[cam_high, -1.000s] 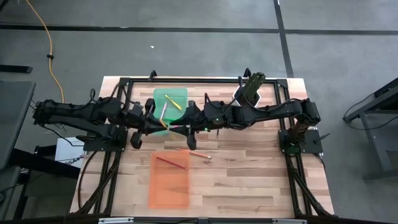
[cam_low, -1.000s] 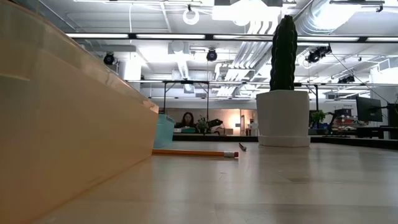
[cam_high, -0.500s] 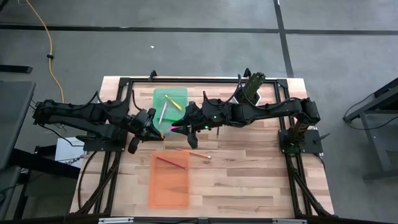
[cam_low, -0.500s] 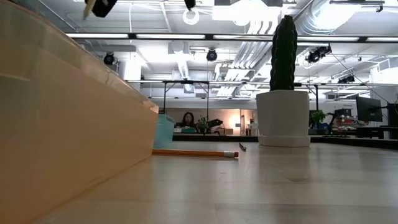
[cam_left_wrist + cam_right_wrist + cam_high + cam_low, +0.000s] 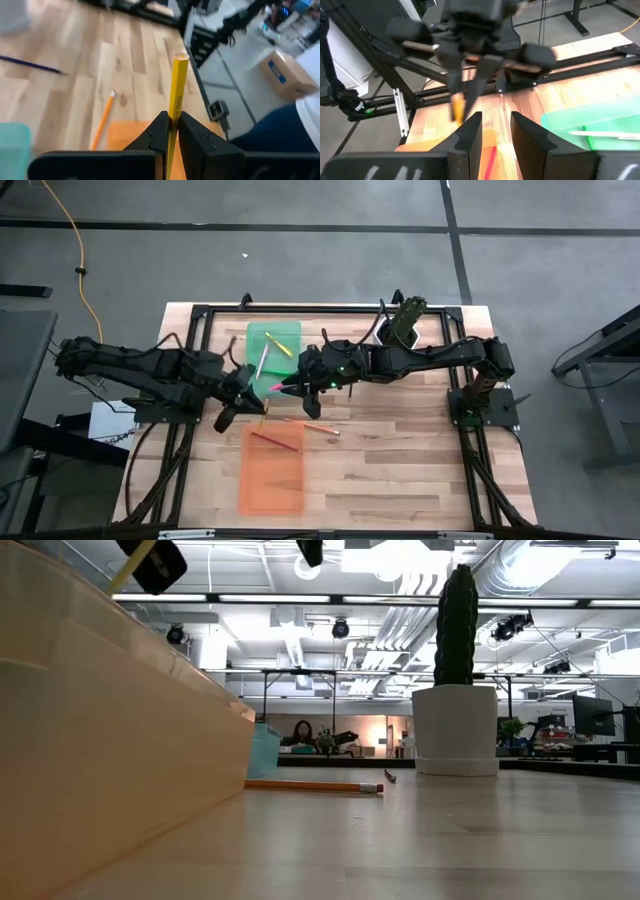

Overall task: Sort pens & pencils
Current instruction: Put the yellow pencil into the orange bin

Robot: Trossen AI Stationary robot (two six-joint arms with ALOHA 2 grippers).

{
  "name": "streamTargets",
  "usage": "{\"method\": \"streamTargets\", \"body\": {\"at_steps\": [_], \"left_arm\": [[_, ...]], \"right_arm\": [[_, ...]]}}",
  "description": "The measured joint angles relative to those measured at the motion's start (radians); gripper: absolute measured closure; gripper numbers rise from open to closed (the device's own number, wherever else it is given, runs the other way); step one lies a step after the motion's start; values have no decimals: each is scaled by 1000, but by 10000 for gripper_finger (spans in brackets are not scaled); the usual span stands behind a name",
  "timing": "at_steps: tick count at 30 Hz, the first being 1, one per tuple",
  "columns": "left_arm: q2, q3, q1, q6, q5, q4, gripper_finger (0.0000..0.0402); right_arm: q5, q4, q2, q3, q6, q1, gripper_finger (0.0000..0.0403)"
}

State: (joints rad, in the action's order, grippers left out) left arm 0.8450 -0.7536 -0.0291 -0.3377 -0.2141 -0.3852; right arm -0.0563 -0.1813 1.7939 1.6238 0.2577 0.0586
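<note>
My left gripper (image 5: 245, 398) hangs over the table's middle, just beyond the orange tray (image 5: 272, 480), shut on a yellow pencil (image 5: 176, 85). My right gripper (image 5: 292, 385) faces it from the right, part open and empty. A red pencil (image 5: 276, 440) lies in the orange tray. An orange pencil (image 5: 315, 425) lies flat on the table, and a dark pencil (image 5: 30, 65) lies farther off. The green tray (image 5: 273, 340) holds pens. My left gripper pinches the yellow pencil's shaft (image 5: 172, 117) between its two fingers. The pencil runs across the fingers and sticks out on both sides of them, lifted clear of the table and slanting down. My right gripper holds nothing between its parted fingers, coming level from the table's right. A magenta pink pen lies in the green tray below, partly hidden by the gripper.
A cactus in a white pot (image 5: 405, 320) stands at the far right. The black frame rails (image 5: 200, 350) run along both table sides. Bare wood lies to the right of the orange tray. In the low view a person (image 5: 301, 732) sits far behind the table.
My left gripper has sunk and tipped its fingers downward with the yellow pencil, edging toward the orange tray; it has come into the low view from above. My right gripper has tipped down slightly, and more of the pink pen in the green tray has come into view.
</note>
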Motion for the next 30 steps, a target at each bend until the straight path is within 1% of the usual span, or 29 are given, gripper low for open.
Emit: {"method": "streamTargets", "body": {"at_steps": [4, 8, 15, 20, 30], "left_arm": [[51, 0, -79, -7, 7, 6, 380], [85, 0, -149, -30, 58, 8, 380], [131, 0, -231, -84, 138, 21, 380], [166, 0, -256, -118, 174, 31, 380], [225, 0, -255, -159, 181, 32, 380]], "right_arm": [[0, -22, 0, 0, 0, 0, 308], [0, -32, 0, 0, 0, 0, 308], [0, -60, 0, 0, -11, 0, 308], [-9, -81, 0, 0, -11, 0, 308], [-28, -119, 0, 0, -17, 0, 308]]}}
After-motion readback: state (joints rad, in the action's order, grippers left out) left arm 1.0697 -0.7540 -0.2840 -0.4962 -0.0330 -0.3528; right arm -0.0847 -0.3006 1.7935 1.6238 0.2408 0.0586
